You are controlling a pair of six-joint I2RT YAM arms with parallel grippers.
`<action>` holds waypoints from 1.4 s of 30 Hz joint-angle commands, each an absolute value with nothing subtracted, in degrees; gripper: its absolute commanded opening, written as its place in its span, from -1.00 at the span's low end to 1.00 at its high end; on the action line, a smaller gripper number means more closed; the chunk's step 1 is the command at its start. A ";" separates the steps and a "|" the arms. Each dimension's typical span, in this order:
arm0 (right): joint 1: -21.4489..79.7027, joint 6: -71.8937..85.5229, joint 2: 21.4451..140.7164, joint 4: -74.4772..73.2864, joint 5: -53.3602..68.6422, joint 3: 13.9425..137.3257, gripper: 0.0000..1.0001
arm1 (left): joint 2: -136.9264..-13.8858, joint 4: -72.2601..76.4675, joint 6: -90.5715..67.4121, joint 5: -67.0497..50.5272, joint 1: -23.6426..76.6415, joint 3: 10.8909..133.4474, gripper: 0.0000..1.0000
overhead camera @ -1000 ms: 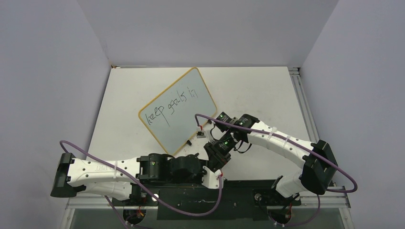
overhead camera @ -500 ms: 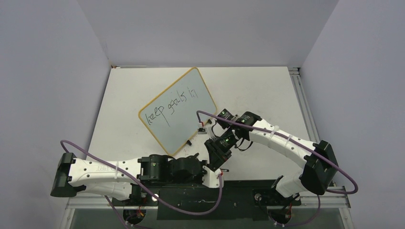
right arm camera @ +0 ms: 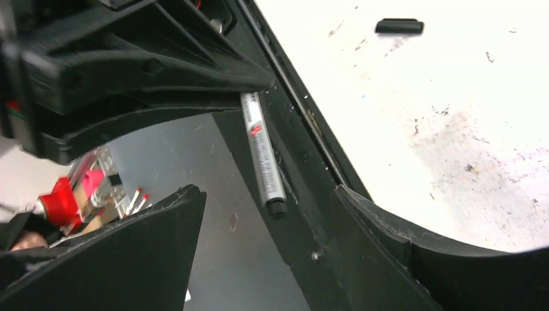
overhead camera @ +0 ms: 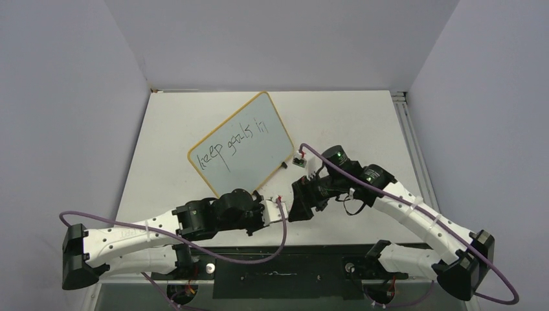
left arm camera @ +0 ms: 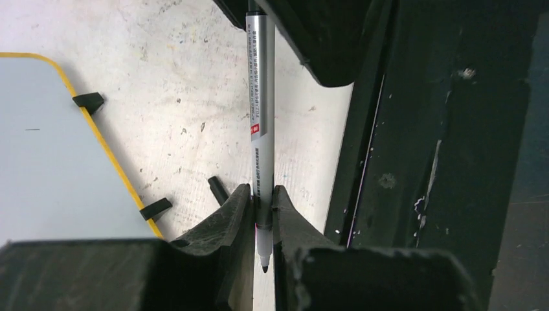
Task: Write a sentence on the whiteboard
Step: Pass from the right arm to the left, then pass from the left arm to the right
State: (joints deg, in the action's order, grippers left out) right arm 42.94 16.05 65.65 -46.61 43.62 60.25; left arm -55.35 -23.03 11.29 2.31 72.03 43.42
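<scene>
The whiteboard (overhead camera: 241,148) lies tilted on the table, yellow-rimmed, with its right corner in the left wrist view (left arm camera: 52,155). The sentence (overhead camera: 232,144) on it reads "keep goals in" in black. My left gripper (left arm camera: 261,192) is shut on a silver marker (left arm camera: 261,97) near its bare black tip, which points back toward the wrist. From above, the left gripper (overhead camera: 283,210) meets my right gripper (overhead camera: 298,203) just off the board's near corner. The right gripper (right arm camera: 267,192) stands open, its fingers wide on either side of the marker's (right arm camera: 262,152) black rear end without touching it.
The black base rail (left arm camera: 453,162) runs along the table's near edge, right beside both grippers. The board's small black feet (left arm camera: 88,100) stick out from its rim. A loose short black piece (right arm camera: 399,26) lies on the scuffed white table (overhead camera: 349,123). Purple cables loop over both arms.
The right gripper has opened and let go of the marker. The left gripper has shut on it. Both grippers have shifted away from the base rail, toward the board's near corner.
</scene>
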 commanded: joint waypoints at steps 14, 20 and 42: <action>48.80 33.55 60.25 -19.34 39.27 48.74 0.19 | -55.15 -18.50 8.09 -10.80 67.12 43.93 -1.00; 49.44 33.58 61.20 -18.97 39.11 47.78 -0.13 | -54.58 -18.36 8.02 -10.81 66.89 43.56 -1.00; 50.05 33.73 60.66 -18.70 37.95 46.14 -0.46 | -54.66 -18.19 7.94 -11.08 66.27 43.61 -1.00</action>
